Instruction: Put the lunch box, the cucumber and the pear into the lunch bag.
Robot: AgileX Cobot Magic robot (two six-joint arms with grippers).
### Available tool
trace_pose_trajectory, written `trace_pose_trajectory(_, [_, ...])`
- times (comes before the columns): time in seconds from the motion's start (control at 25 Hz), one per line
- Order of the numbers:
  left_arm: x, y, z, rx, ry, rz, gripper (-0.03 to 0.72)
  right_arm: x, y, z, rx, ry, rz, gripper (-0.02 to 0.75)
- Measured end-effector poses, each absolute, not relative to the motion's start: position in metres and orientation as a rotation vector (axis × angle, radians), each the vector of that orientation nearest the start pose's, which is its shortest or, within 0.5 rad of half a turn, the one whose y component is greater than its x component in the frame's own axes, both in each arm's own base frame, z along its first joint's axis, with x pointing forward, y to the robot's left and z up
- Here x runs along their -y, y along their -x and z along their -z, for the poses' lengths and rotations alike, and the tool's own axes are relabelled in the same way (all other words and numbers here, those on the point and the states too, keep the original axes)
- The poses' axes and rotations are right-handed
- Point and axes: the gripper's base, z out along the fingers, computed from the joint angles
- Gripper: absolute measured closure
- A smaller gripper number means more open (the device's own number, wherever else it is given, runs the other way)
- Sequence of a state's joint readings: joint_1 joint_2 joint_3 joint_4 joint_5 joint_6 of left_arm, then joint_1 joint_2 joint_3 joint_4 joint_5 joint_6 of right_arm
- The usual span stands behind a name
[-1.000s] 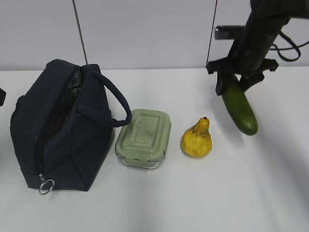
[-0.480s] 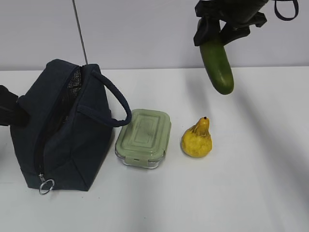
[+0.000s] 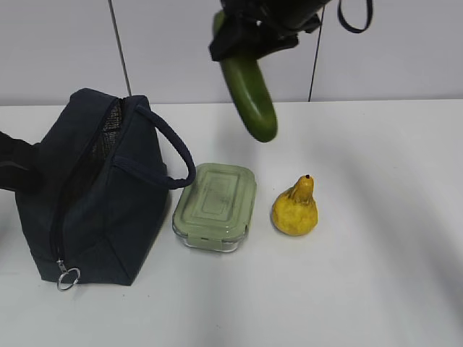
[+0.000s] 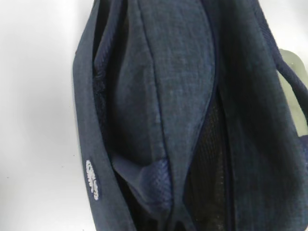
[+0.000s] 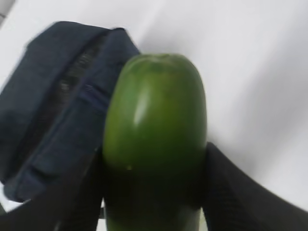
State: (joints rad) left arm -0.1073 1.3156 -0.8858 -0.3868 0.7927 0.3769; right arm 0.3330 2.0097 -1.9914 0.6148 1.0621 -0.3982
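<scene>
The navy lunch bag (image 3: 94, 195) stands at the left with its zipper open and a handle looping out to the right. My left gripper (image 3: 14, 170) is a dark shape at the bag's left side, shut on the bag's (image 4: 183, 96) rim fabric, which bunches toward the bottom of the left wrist view; the fingers themselves are hidden. High above the table my right gripper (image 3: 253, 36) holds the dark green cucumber (image 3: 249, 90), which hangs slanted above the lunch box (image 3: 215, 206). The cucumber (image 5: 154, 134) fills the right wrist view between the right gripper's (image 5: 154, 192) fingers. The yellow pear (image 3: 295, 207) stands right of the box.
A white table (image 3: 376, 275) carries everything, with a pale wall behind. The bag's free handle (image 3: 177, 155) arches toward the lunch box. A sliver of the box's green lid (image 4: 294, 62) shows at the right edge of the left wrist view.
My right gripper has carried the cucumber up and to the left, from right of the pear to above the lunch box. The left arm came in at the bag's left side and shut.
</scene>
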Motion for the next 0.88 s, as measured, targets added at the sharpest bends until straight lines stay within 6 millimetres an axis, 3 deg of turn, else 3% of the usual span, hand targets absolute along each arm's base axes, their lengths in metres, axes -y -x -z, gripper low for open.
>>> trace_pose_trajectory(0.24, [0.051, -0.246, -0.264, -2.623, -0.358, 0.365, 0.7, -0.244, -0.392, -0.37, -1.868, 0.953, -1.076, 0.318])
trace_pose_trajectory(0.56, [0.051, -0.246, -0.265, -2.622, -0.357, 0.369, 0.7, -0.277, -0.377, -0.39, -1.477, 1.026, -1.153, 0.318])
trace_pose_trajectory(0.68, [0.051, -0.246, -0.265, -2.622, -0.355, 0.371, 0.7, -0.284, -0.382, -0.383, -1.438, 0.996, -1.207, 0.318])
trace_pose_trajectory(0.88, [0.051, -0.246, -0.265, -2.621, -0.354, 0.372, 0.7, -0.293, -0.396, -0.354, -1.462, 0.958, -1.281, 0.318])
